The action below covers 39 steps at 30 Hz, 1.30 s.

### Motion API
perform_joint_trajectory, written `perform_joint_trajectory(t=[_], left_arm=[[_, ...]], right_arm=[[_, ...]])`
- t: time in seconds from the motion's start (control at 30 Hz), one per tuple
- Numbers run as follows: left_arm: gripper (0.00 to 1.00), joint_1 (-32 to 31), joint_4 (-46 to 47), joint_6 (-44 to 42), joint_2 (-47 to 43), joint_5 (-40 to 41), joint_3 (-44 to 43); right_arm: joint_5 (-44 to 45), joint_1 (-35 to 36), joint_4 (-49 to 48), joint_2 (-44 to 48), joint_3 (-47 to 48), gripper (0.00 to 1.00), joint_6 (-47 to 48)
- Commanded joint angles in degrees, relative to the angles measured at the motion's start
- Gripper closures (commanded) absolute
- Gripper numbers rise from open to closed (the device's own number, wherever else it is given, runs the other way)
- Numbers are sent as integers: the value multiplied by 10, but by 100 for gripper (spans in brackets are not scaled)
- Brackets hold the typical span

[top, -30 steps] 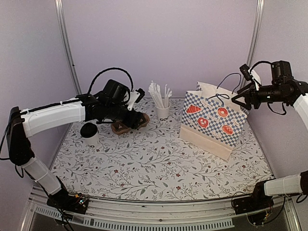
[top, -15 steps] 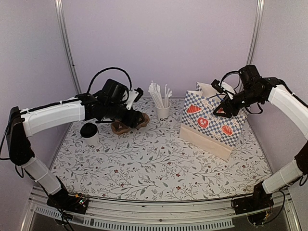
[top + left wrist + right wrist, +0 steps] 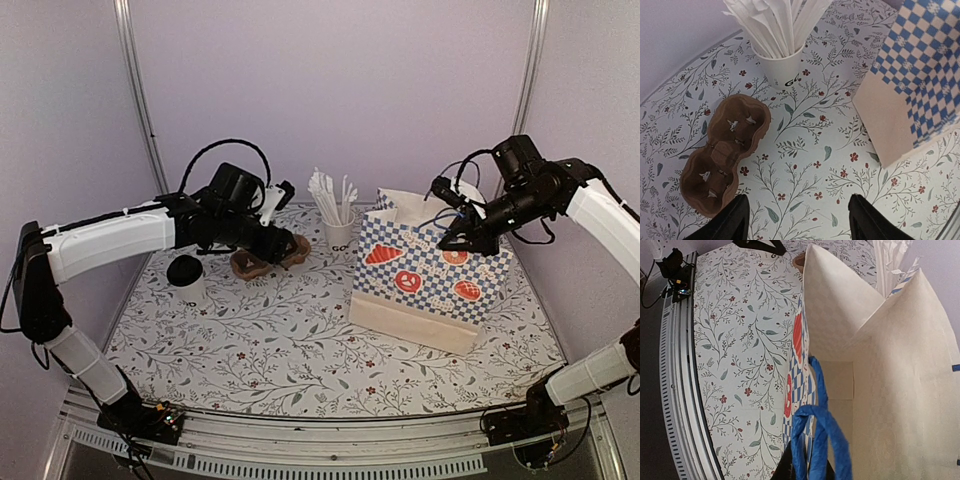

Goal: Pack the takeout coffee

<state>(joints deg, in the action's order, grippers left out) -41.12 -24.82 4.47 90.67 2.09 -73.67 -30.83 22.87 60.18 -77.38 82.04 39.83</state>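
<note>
The takeout coffee (image 3: 185, 279), a white cup with a black lid, stands at the left of the table, under my left arm. My left gripper (image 3: 283, 243) (image 3: 797, 220) hangs open over the cloth beside the brown pulp carrier (image 3: 268, 259) (image 3: 722, 155), with nothing between its fingers. The checked paper bag (image 3: 430, 275) (image 3: 890, 370) stands open at the right, and its side also shows in the left wrist view (image 3: 920, 85). My right gripper (image 3: 458, 236) (image 3: 806, 471) is shut on the bag's blue handle (image 3: 817, 430) at the bag's upper rim.
A white cup full of straws (image 3: 337, 230) (image 3: 782, 65) stands at the back between the carrier and the bag. Metal posts rise at both back corners. The table's front rail (image 3: 677, 390) runs along the near edge.
My right gripper came down from the far right to the bag's top and closed on the handle. The bag has shifted left toward the table's middle. The left arm has stayed put.
</note>
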Motion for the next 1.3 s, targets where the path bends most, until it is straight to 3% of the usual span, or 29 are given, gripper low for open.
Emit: perform_joint_trajectory(t=[0.0, 0.23, 0.37, 0.6, 0.7, 0.8, 1.0, 1.1, 1.27], left_arm=[[30, 23, -9, -11, 10, -4, -16], [30, 42, -38, -20, 42, 5, -30], [32, 54, -81, -6, 73, 37, -52], [41, 77, -144, 39, 145, 38, -143], [46, 90, -172, 47, 171, 55, -170], [58, 113, -179, 49, 190, 57, -168], [98, 131, -205, 25, 240, 111, -168], [99, 136, -203, 17, 258, 124, -165], [97, 136, -200, 0, 276, 116, -160]], right_arm=[[-49, 9, 37, 26, 2, 92, 47], [-48, 16, 42, 47, -24, 86, 73], [-56, 16, 47, 58, -7, 61, 81], [-93, 16, 26, 133, 17, 46, 59], [-68, 10, 5, 155, 17, 45, 34], [-55, -29, -43, 181, -4, 47, 2], [-100, -97, -155, 239, -44, 47, -62], [-86, -121, -195, 237, -53, 47, -98], [31, -123, -256, 238, -95, 46, -134]])
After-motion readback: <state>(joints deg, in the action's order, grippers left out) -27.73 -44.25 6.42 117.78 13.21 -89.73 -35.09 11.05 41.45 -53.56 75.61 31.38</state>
